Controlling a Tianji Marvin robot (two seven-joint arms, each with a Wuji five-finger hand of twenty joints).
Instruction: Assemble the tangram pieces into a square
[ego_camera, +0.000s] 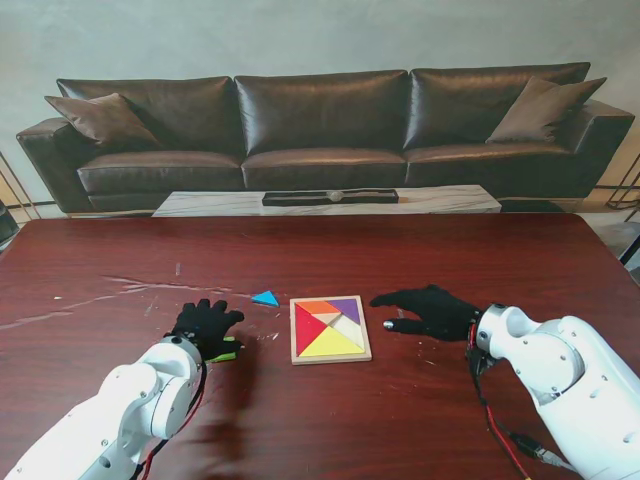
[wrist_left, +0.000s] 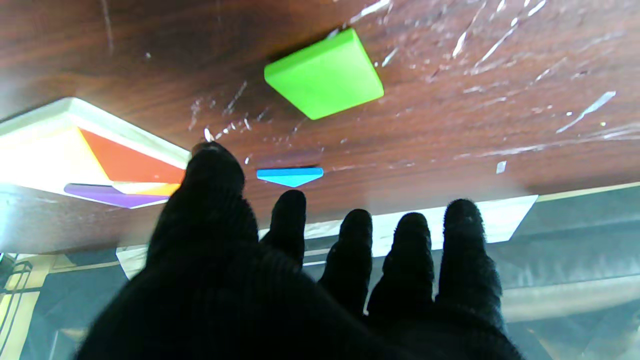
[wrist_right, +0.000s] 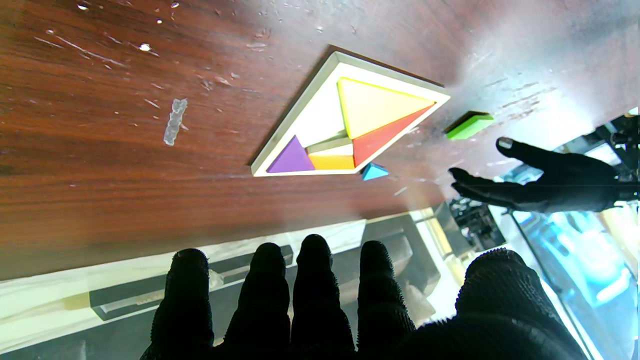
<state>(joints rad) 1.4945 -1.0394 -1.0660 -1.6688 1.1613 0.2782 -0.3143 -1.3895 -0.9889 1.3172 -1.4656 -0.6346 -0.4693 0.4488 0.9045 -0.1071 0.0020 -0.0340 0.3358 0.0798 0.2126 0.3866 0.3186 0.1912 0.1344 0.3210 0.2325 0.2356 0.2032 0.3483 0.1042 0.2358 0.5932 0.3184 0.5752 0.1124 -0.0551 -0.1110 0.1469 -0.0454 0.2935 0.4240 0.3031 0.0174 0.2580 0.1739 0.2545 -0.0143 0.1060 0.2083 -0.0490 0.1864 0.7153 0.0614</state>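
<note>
No readable text, labels, brand marks, numbers or signs in any view. Tangram pieces plain coloured, unmarked. Wooden tray rim blank. Desk surface only scratches and scuffs, no lettering. Black gloves without logo. Sofa and low table behind it without print visible.

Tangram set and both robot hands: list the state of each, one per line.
Puzzle tray: flat on table, partly filled.
Green square: loose on table, under left robot hand.
Blue triangle: loose, outside tray.
Left robot hand: open, holding nothing.
Right robot hand: open, holding nothing, beside tray.
</note>
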